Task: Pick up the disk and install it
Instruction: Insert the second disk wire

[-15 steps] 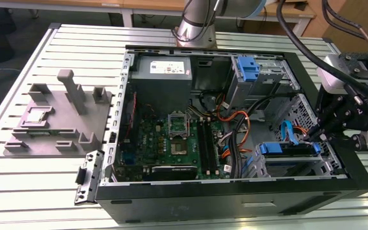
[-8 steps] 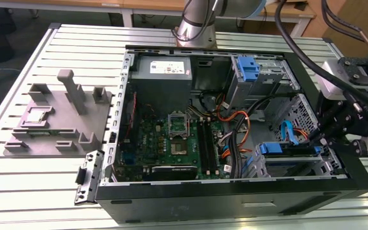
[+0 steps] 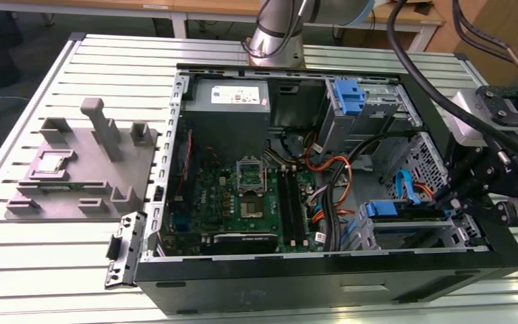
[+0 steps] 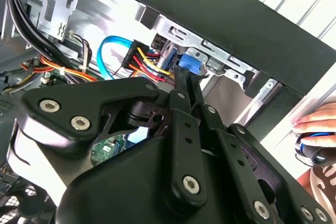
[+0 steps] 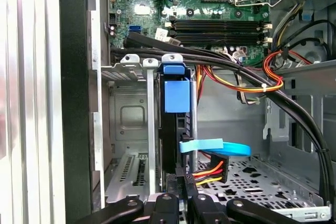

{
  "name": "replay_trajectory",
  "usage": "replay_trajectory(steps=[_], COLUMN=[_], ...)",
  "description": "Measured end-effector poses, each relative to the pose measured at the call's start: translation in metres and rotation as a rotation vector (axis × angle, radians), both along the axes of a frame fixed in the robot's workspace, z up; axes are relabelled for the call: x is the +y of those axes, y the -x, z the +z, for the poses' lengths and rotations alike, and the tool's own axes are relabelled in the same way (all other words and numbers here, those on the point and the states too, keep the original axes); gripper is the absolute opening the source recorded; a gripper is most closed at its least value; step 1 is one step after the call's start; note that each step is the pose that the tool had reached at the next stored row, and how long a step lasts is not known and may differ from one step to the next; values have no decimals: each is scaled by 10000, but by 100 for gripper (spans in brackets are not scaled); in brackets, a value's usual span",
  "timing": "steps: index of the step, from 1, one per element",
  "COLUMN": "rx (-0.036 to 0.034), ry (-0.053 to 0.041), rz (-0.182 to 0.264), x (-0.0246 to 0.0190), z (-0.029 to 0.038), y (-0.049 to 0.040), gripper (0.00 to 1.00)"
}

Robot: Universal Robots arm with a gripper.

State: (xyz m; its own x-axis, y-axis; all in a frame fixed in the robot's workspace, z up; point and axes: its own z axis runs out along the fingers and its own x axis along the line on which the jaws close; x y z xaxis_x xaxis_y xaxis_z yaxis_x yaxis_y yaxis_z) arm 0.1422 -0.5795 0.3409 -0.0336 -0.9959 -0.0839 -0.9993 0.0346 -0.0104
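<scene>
First wrist view is showing the disk point(image 5: 176, 124) standing on edge in the case's lower bay, toward six o'clock. End effector point(image 5: 178, 203) is sitting closed on its rear edge. It looks rigid, fairly heavy and shock-sensitive; its blue bracket seems the safest hold.

Exterior looks down; wrist views close inside case point(image 3: 331, 270).

Bright blue bracket on the disk point(image 5: 176, 95), green motherboard point(image 5: 199, 3), black hand point(image 5: 181, 208).
</scene>
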Motion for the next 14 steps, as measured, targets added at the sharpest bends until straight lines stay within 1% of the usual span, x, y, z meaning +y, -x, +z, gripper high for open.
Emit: replay_trajectory(steps=[10,12,13,14], rx=[0,0,0,0], ry=[-1,-2,-1,-1], rz=[0,0,0,0], x=[-2,-2,-2,-2], z=[-8,-8,-8,-8], y=[6,6,6,6], gripper=[16,17,23,23])
